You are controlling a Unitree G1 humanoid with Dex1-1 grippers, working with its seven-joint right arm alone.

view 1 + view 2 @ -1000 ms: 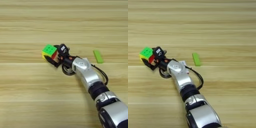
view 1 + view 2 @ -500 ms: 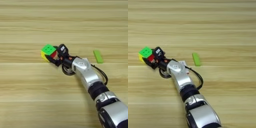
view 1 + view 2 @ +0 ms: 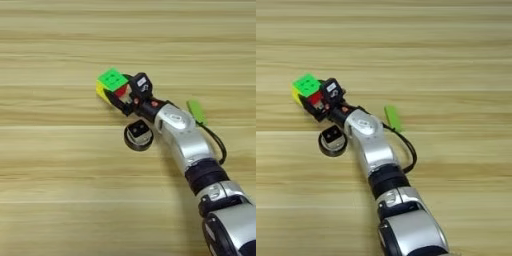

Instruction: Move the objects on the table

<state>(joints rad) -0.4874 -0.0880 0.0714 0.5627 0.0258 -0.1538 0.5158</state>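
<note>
While gripped, puzzle cube (image 3: 112, 82) half hidden, end effector (image 3: 121, 93)

Nothing apart from the task's things and the robot was shown in either eye view. Both frames were filled from edge to edge by the table (image 3: 50, 200), and no other item, surface or background was seen beyond it.
</note>
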